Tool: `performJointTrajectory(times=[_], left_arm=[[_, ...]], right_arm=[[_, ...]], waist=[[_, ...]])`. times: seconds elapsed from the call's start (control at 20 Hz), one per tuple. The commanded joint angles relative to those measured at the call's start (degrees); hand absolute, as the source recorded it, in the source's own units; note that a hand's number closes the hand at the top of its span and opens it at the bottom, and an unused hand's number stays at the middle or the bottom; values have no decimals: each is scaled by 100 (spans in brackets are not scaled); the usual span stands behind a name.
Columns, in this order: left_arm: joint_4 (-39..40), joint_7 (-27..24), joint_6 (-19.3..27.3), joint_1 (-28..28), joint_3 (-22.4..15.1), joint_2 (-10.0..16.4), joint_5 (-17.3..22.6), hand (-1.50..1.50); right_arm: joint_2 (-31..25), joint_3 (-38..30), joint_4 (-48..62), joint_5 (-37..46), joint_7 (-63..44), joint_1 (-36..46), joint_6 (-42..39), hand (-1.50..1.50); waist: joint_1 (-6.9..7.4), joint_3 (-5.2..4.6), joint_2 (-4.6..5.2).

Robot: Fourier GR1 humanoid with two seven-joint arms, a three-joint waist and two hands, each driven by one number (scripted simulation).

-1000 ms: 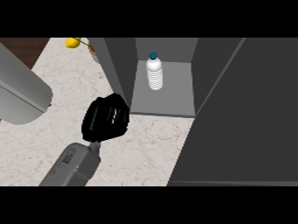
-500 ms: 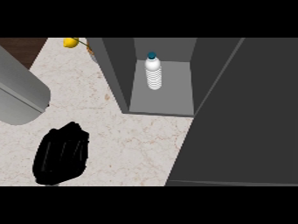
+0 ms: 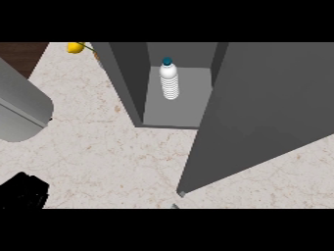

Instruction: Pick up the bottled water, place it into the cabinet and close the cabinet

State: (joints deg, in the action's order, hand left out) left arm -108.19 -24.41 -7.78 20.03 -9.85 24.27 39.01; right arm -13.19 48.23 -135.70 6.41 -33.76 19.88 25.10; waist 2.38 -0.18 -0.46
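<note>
Head view: bottled water [image 3: 170, 84] stands upright inside the cabinet [image 3: 126, 78], toward the back, long axis vertical. Cabinet door [image 3: 271, 108] hangs open at right. Left hand [image 3: 14, 192] sits at the counter's [image 3: 104, 152] near-left corner, well apart from the door; open or curled, can't tell. Right hand not visible. Door closing remains.

A pale beige, marble-veined stone counter top [image 3: 104, 147] is spread across the view. A dark brown wooden strip [image 3: 25, 49] is seen at 10 o'clock, and a small yellow object [image 3: 75, 47] at 11 o'clock.
</note>
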Motion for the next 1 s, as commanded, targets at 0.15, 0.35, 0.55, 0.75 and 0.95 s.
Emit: performJointTrajectory(times=[0.15,0.35,0.55,0.75,0.95], left_arm=[[-406,-112,-706,872,819,472,647,150],[-448,-300,-909,1376,895,301,548,150],[-177,-428,-1269,1385,1149,315,527,150],[-519,-17,-1128,1412,1324,351,771,150],[-683,63,-1422,1737,1634,462,1000,150]], right_arm=[[1284,-1276,1095,-364,-1025,1845,-17,150],[1305,-1793,2092,-738,-703,2470,-55,150],[1278,-2690,3000,-1379,-98,2775,-731,150],[1285,-3039,3965,-1509,470,2923,-1131,150],[1303,-3211,5063,-1545,1090,3060,-1363,150]], waist=[[-41,6,42],[-67,12,46],[-74,15,66],[-114,19,63],[-77,19,71]])
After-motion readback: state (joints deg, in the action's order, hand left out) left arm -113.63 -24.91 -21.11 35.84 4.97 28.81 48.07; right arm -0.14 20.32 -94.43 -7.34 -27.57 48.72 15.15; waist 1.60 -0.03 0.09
